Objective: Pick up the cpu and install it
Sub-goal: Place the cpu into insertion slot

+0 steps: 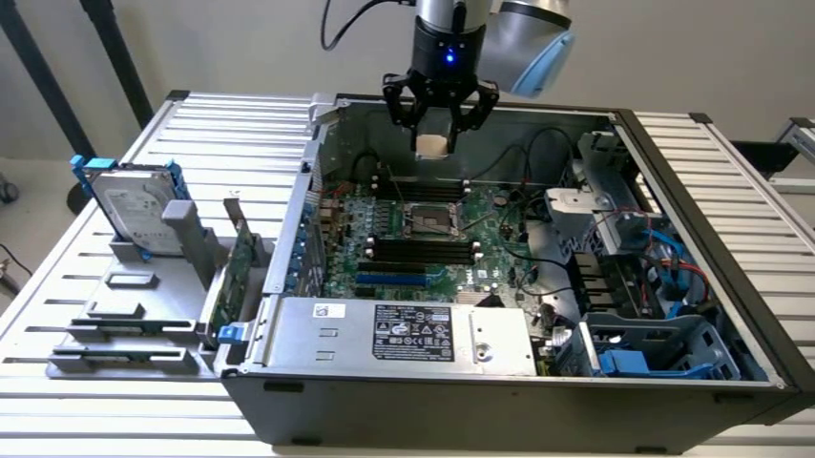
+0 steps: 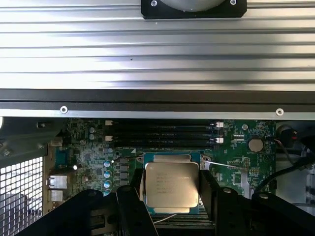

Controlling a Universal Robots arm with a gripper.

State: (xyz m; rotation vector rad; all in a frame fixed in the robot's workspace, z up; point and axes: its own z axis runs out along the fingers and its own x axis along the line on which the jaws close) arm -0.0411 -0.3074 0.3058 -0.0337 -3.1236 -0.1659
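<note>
Gripper [image 1: 440, 129]: black, above an open grey metal computer case [image 1: 713, 286].
Jaws: clamped on the small flat square silver-grey cpu [image 2: 172, 184].
Place of cpu: between the jaws, raised over the green motherboard [image 1: 491, 215].

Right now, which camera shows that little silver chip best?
The wrist view: the cpu faces the camera full on, between the fingers. The exterior view gives a small pale square held by the gripper above the motherboard.
</note>
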